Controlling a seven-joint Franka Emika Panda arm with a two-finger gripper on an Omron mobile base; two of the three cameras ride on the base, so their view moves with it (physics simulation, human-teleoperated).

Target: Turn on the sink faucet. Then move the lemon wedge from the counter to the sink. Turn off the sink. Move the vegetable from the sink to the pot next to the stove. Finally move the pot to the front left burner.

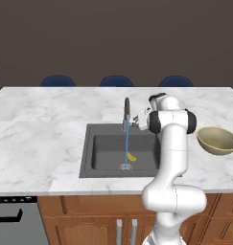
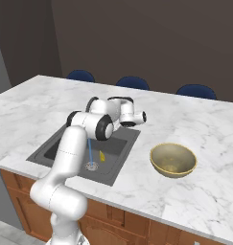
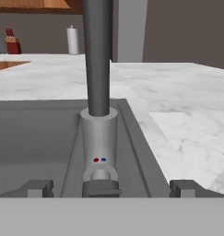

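My gripper (image 3: 111, 188) stands wide apart, holding nothing, and it points straight at the base of the sink faucet (image 3: 99, 138). In the hand view the two dark fingertips (image 3: 37, 188) sit far out to either side, with the faucet's grey base and its small handle centred between them; the red and blue dots on the base face me. The tips look close to the base, though I cannot tell from this angle whether they touch it.

From the left base view, the faucet (image 1: 126, 112) stands at the back rim of the sink (image 1: 101, 155), and a thin blue stream of water (image 1: 127, 146) runs from its spout down to the drain. My hand (image 1: 143, 119) is just beside the faucet, on its right, above the basin's back edge.

The lemon wedge (image 1: 131, 156) lies on the sink floor, right beside the falling water and well below my hand. A tan bowl (image 1: 217, 140) rests on the counter (image 1: 41, 124) to the right of the sink.
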